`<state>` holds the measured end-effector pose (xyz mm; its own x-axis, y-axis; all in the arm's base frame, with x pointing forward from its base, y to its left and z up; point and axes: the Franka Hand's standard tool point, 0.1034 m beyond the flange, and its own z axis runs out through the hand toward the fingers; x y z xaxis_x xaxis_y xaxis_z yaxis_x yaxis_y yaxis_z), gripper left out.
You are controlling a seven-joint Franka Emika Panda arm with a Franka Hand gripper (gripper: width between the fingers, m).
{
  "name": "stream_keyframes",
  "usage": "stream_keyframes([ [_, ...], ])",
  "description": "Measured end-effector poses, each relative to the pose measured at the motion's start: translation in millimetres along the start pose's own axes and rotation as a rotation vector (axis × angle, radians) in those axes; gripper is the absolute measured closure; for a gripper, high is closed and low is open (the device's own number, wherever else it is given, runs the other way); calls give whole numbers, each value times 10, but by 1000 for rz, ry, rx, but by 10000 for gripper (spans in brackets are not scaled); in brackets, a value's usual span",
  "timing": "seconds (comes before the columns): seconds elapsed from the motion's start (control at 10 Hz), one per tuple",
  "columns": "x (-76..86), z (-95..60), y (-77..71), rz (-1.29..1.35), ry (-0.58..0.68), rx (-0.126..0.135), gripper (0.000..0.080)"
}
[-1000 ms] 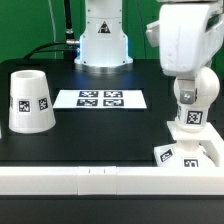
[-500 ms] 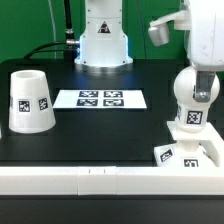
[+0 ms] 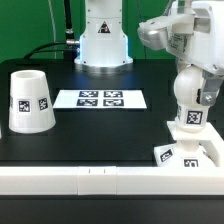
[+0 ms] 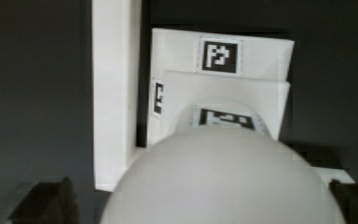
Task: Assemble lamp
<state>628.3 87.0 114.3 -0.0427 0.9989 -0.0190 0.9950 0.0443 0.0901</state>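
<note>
Straddling bulb (image 3: 185, 100) on base (image 3: 190, 150), spread gripper (image 4: 197, 196)

Table (image 3: 110, 140): carries every item listed.
Shade (image 3: 28, 100): stands on the table at the exterior view's far left, well apart from the other lamp parts.
Marker board (image 3: 100, 99): lies flat mid-table, between shade and base, further back than the base.
Base (image 3: 190, 152): exterior view's right, near side, just behind the rail (image 3: 90, 180) along the table's front edge.
Bulb (image 3: 191, 100): upright on the base.
</note>
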Motion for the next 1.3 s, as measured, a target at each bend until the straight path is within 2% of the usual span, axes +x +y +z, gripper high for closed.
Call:
stream_keyframes([
  [0.1, -9, 4, -3, 1, 0, 2, 101],
  [0.2, -10, 4, -3, 1, 0, 2, 225],
  [0.6, -12, 5, -8, 96, 4, 6, 222],
  [1.0, -46, 7, -11, 533, 35, 24, 222],
  [1.3, -46, 5, -4, 771, 34, 26, 222],
])
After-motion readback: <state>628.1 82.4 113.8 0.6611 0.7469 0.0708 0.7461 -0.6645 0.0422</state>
